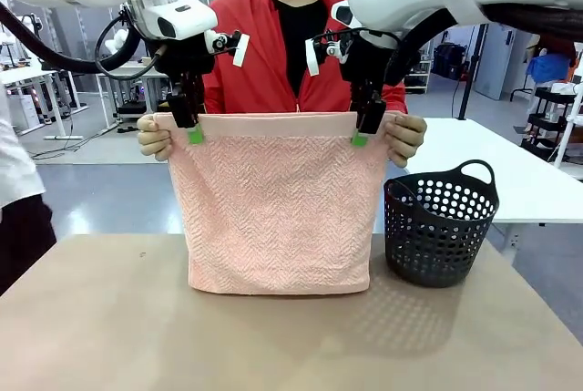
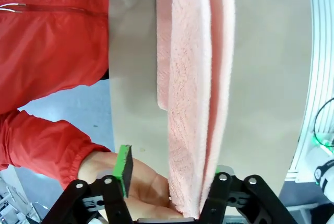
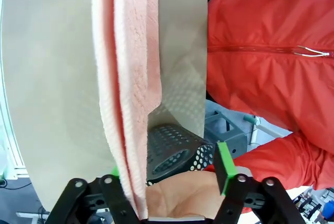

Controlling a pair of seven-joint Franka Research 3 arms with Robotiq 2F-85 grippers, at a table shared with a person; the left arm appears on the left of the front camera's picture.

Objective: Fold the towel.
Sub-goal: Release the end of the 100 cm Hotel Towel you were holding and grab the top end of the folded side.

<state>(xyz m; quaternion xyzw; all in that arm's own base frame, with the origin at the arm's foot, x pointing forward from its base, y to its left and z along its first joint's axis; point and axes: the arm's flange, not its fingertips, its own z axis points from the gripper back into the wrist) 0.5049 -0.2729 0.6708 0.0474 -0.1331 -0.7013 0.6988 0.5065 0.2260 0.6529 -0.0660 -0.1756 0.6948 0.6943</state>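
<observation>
While the left claw (image 1: 192, 128) straddles the towel (image 1: 273, 213), its white tag (image 1: 240, 49) looks blank.

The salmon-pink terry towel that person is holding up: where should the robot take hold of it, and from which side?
Probably the top hem of the salmon-pink terry towel, near each upper corner, just inside the person's hands. Come from above, one finger either side: the doubled cloth hangs flat from that taut edge.
</observation>
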